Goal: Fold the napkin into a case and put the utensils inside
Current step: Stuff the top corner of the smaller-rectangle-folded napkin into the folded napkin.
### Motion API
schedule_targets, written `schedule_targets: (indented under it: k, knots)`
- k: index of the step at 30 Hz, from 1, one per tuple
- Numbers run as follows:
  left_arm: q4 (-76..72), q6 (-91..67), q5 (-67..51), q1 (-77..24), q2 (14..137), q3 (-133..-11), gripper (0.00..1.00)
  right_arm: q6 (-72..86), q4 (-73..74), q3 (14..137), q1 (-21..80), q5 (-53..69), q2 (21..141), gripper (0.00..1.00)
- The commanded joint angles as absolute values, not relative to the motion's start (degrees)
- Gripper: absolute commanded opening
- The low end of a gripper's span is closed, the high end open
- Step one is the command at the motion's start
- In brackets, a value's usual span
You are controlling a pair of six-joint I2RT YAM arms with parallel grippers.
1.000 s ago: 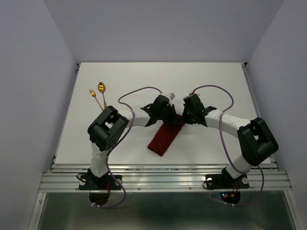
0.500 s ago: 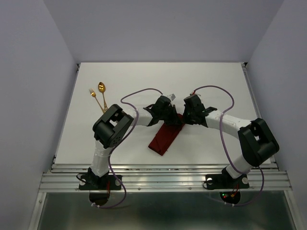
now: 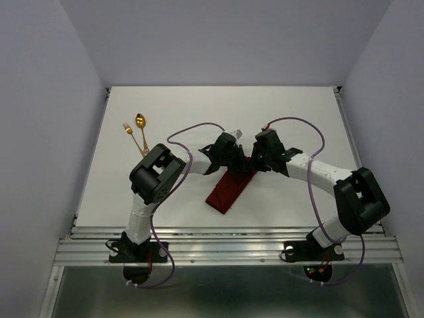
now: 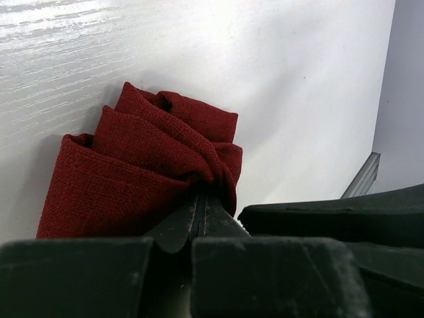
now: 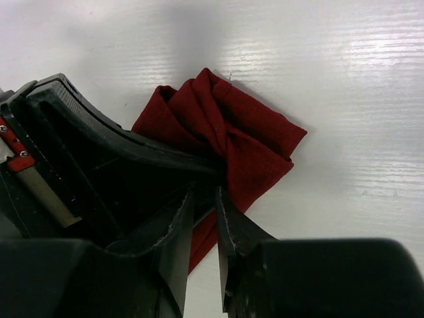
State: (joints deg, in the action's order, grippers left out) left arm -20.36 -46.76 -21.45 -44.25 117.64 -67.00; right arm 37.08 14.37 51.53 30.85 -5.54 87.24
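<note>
The dark red napkin [image 3: 225, 192] lies folded into a narrow oblong strip at the table's middle, slanting from near left to far right. My left gripper [image 3: 238, 163] is at its far end, shut on a bunched fold of the cloth [image 4: 132, 172], with the jaws [image 4: 201, 199] pressed together. My right gripper [image 3: 252, 161] meets it from the right. Its fingers [image 5: 204, 192] stand a narrow gap apart on the cloth's edge [image 5: 258, 139], right beside the left gripper's black body [image 5: 99, 132]. The gold spoon [image 3: 140, 120] and gold fork [image 3: 127, 128] lie side by side at the far left.
The utensils' handles run back toward the left arm's elbow [image 3: 157, 173]. Purple cables loop above both forearms. The table's metal front rail [image 3: 225, 242] runs along the near edge, and grey walls close in on both sides.
Both arms have shifted slightly; the left elbow moved right and the right forearm moved right too, away from the napkin's far end. The napkin and utensils have not moved.
</note>
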Motion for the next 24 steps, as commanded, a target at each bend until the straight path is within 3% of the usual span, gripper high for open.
schedule_targets:
  k: [1, 13, 20, 22, 24]
  knots:
    - [-20.13, -46.05, -20.48, -44.47, 118.13, -66.89, 0.00, 36.91, 14.32, 52.73, 31.38, -9.66, 86.31, 0.26]
    - [-20.39, -45.79, -20.57, -44.47, 117.86, -66.62, 0.00, 35.77, 16.87, 54.93, 31.38, -10.99, 89.91, 0.26]
    - [-20.57, -45.88, -20.48, -44.47, 117.42, -66.53, 0.00, 35.60, 16.79, 55.11, 31.38, -10.11, 90.79, 0.10]
    - [-20.57, -45.79, -20.48, -44.47, 117.42, -66.45, 0.00, 35.77, 16.87, 55.20, 31.38, -10.20, 90.53, 0.01]
    - [-20.57, -45.70, -20.57, -44.47, 117.51, -66.45, 0.00, 36.03, 16.53, 55.11, 31.38, -10.20, 89.22, 0.01]
